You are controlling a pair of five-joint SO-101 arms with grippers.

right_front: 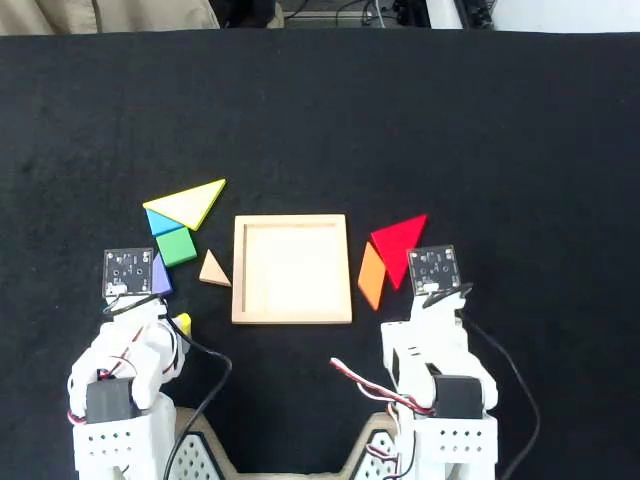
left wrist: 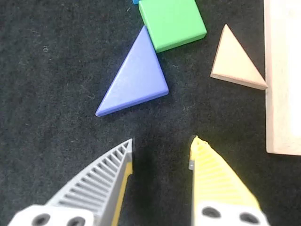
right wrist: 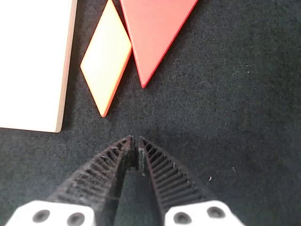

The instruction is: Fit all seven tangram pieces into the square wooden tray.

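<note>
The square wooden tray (right_front: 240, 270) lies at the table's centre with nothing in it. Left of it sit a yellow triangle (right_front: 188, 204), a blue piece (right_front: 161, 222), a green square (right_front: 177, 247), a purple triangle (right_front: 160, 275) and a small tan triangle (right_front: 213, 270). Right of it lie a red triangle (right_front: 396, 243) and an orange parallelogram (right_front: 371, 275). My left gripper (left wrist: 162, 142) is open just short of the purple triangle (left wrist: 135, 78), with nothing between its fingers. My right gripper (right wrist: 136, 140) is shut and empty, just short of the orange parallelogram (right wrist: 106, 55) and red triangle (right wrist: 153, 28).
Black cloth covers the table (right_front: 400, 120), with wide free room behind the tray. The tray's edge (left wrist: 282, 75) lies beside the tan triangle (left wrist: 233, 60). Both arm bases stand at the near edge, with cables trailing between them.
</note>
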